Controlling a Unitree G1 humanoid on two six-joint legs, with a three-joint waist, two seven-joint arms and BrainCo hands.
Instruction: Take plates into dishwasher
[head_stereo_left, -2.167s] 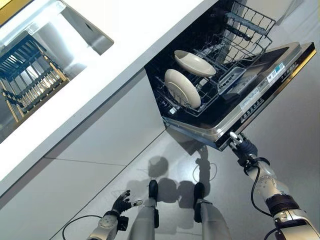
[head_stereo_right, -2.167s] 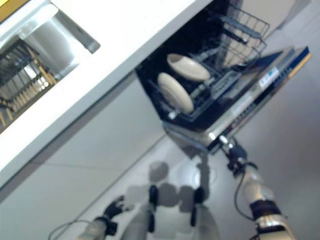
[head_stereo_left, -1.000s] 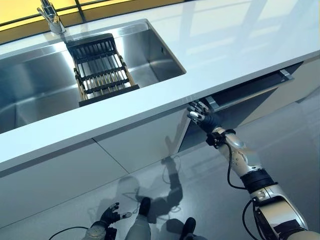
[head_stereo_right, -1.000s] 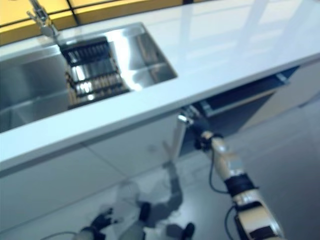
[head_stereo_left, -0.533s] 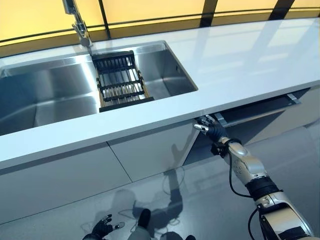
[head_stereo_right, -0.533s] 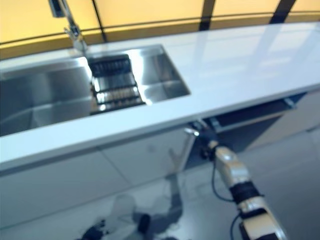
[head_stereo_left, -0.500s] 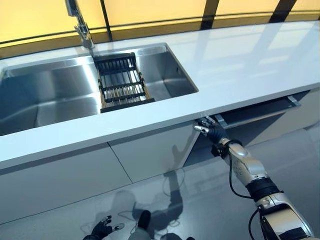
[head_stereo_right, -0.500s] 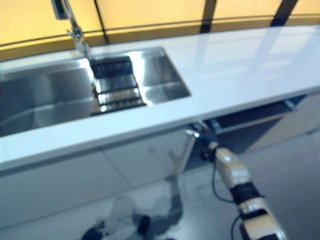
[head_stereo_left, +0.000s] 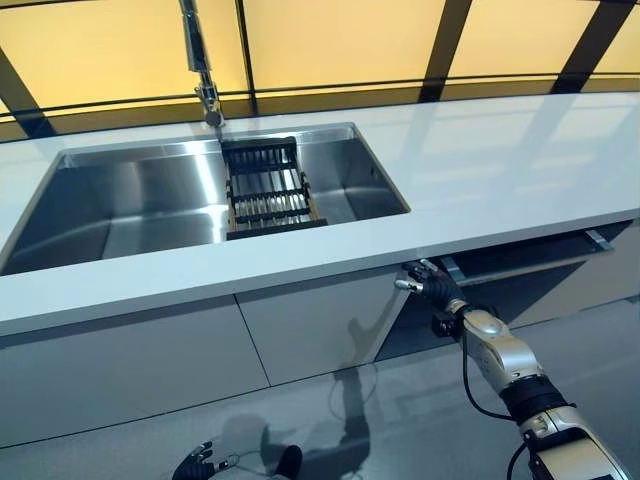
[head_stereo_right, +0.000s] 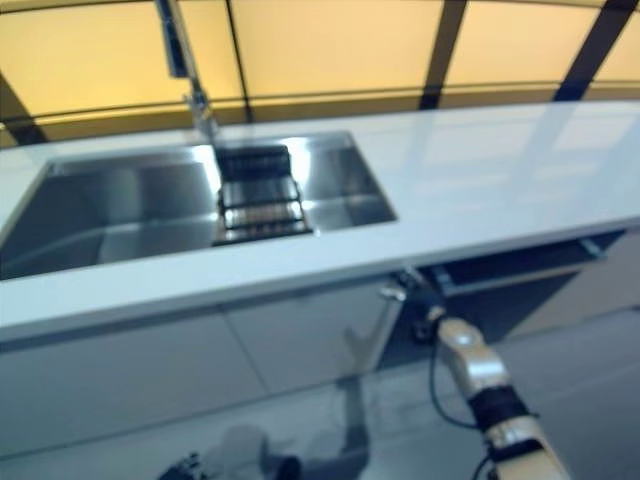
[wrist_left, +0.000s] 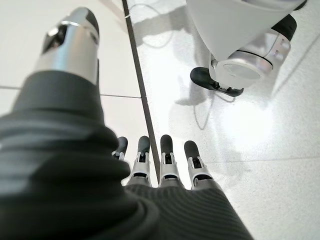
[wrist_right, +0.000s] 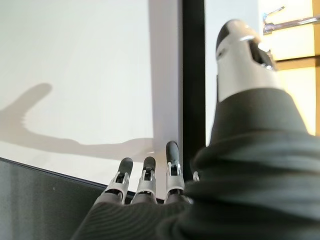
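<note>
**Right hand at the almost-shut dishwasher door, no plates in sight**

Nearest, low over the pale grey floor (head_stereo_left: 420, 420), the left hand (head_stereo_left: 195, 464) hangs with its fingers (wrist_left: 167, 165) straight and loosely spread, holding nothing.

Further on, below the long white countertop (head_stereo_left: 480, 170), the right hand (head_stereo_left: 428, 287) reaches up to the top edge of the dishwasher door (head_stereo_left: 530, 262), a dark panel unlike the white cabinet fronts (head_stereo_left: 130, 360) beside it. The door stands only slightly ajar, with a dark slot showing between its upper edge and the underside of the countertop. In the right wrist view the right hand's fingers (wrist_right: 171, 165) are extended and relaxed, gripping nothing; whether their tips actually touch the door edge is hard to tell. The plates cannot be seen in any view: what lies behind the door is hidden.

Set into the countertop, to the left of the dishwasher door, is a broad stainless-steel sink (head_stereo_left: 130, 205). A black slatted drying rack (head_stereo_left: 268, 188) rests across the sink, towards its right part. Behind the rack, at the far rim of the sink, rises a tall chrome tap (head_stereo_left: 200, 65). Beyond the countertop runs a wall of yellow panels (head_stereo_left: 340, 40) divided by dark bars.
</note>
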